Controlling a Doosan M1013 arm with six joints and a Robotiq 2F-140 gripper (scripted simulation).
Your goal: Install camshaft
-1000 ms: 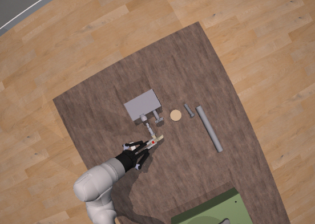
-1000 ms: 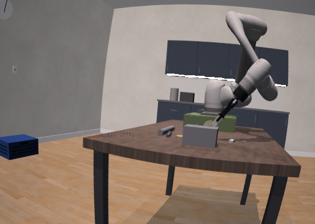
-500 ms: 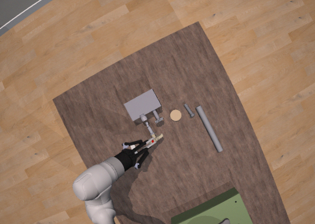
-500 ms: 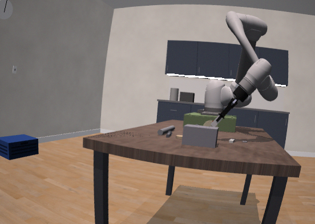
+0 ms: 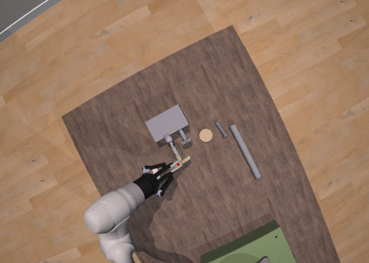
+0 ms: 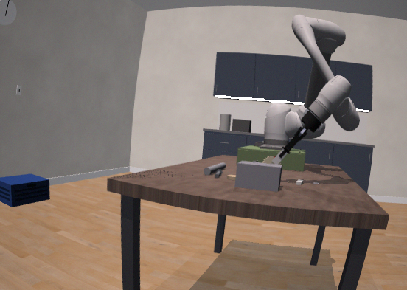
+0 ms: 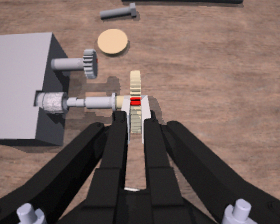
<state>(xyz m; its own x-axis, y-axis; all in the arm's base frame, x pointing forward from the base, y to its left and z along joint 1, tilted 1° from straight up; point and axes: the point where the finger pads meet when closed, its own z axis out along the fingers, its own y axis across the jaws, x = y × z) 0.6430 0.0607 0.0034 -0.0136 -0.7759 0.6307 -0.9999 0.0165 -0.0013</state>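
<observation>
Fingers: closed on the camshaft's [image 7: 103, 102] big gear [image 7: 135, 100], red mark between them.
Camshaft: held level above the counter [image 5: 217, 193] — shaft tip just at the case's [image 7: 18, 75] front bearing [image 7: 50, 101].
Crank gear [image 7: 90, 63]: beside the bearing — on the case's stub shaft.
Case: upright.

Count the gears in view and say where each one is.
2. The big gear is clamped in the gripper, in front of the engine case. The small crank gear sits on the case's stub shaft.

wood floor [image 6: 55, 235], navy cabinets [image 6: 258, 77]
</observation>
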